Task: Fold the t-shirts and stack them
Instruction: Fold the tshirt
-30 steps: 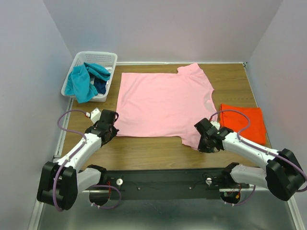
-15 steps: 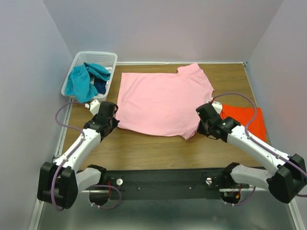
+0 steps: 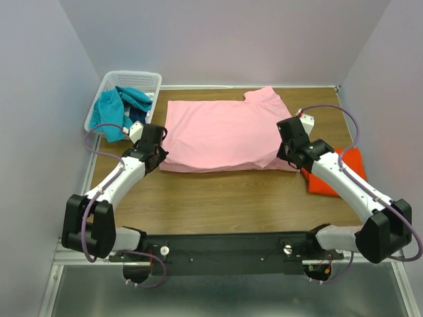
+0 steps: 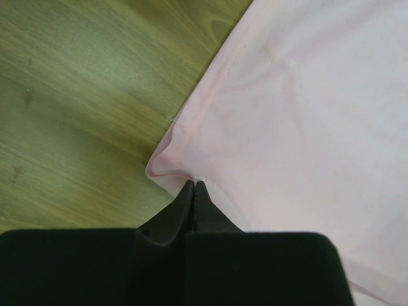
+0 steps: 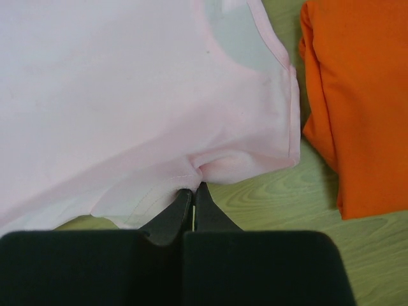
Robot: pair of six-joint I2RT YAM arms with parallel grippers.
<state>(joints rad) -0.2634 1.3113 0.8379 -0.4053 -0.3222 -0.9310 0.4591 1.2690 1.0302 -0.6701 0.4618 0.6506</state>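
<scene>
Left wrist shows left fingers (image 4: 178, 211) pinched tight on the pink t-shirt (image 4: 306, 108), right wrist shows right fingers (image 5: 174, 215) likewise clamping its hem.

The shirt (image 3: 225, 132) lies between left gripper (image 3: 158, 157) and right gripper (image 3: 288, 156). The folded shirt (image 3: 328, 184) sits right of the right one, basket (image 3: 135, 73) behind the left one.

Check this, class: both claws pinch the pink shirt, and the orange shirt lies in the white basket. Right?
Not quite. The orange shirt lies on the table beside the pink shirt, not in the basket; the top external view shows it. The left claw and right claw do pinch that shirt.
</scene>
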